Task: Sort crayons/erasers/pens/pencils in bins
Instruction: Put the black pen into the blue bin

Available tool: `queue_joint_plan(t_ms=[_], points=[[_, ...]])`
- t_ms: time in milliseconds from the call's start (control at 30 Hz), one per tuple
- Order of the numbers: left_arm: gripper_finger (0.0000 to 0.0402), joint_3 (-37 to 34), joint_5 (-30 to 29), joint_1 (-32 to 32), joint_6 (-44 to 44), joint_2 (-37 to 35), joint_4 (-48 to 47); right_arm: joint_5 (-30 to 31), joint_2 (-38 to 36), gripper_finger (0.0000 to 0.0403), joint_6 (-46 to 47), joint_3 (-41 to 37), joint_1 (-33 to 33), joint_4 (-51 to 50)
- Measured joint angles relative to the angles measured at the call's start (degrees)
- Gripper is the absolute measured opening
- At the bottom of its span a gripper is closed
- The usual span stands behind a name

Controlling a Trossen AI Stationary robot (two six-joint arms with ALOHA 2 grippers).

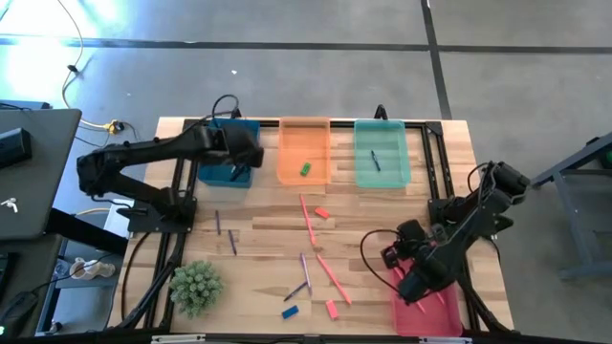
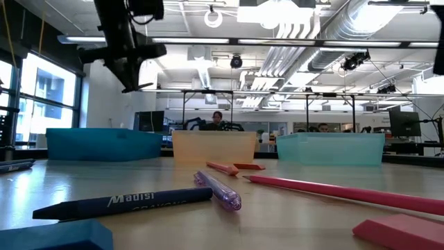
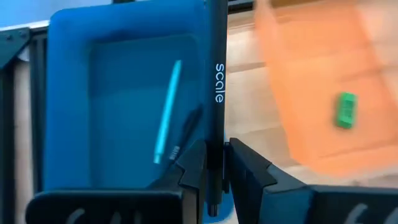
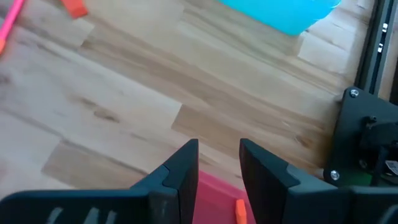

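We have the left gripper [image 3: 214, 177] pinching a black pen [image 3: 214, 93] near its lower end, hovering over the blue bin [image 1: 251, 151] at about 11 o'clock on the table. From the left wrist view the pen's long axis runs straight out from the fingers, lying along the bin's length beside 2 pens already inside; the drop is straight down. The right gripper [image 4: 217, 168] waits over the pink-red bin [image 1: 449, 320] at 5 o'clock, fingers apart and apparently empty, though we cannot be sure.
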Motion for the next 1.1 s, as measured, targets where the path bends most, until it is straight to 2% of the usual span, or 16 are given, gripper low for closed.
queue_joint_plan(t_ms=[167, 367, 733, 1100], points=[[0.0039, 0.0, 3.5, 6.4, 5.5, 3.0, -0.2, 0.0, 0.0, 0.0108, -0.2, 0.0, -3.8, 0.0], [0.0039, 0.0, 5.3, 9.9, 10.5, 8.0, -0.3, 0.0, 0.0, 0.0108, -6.0, 0.0, -9.2, 2.4], [0.0039, 0.0, 7.1, 11.0, 14.1, 17.7, -0.2, -0.6, 0.0, 0.0108, -18.8, 0.0, -17.3, 11.5], [0.0039, 0.0, 7.8, 11.0, 16.5, 25.4, -0.2, -3.5, 0.0, 0.0108, -19.5, 0.0, -18.0, 14.2]])
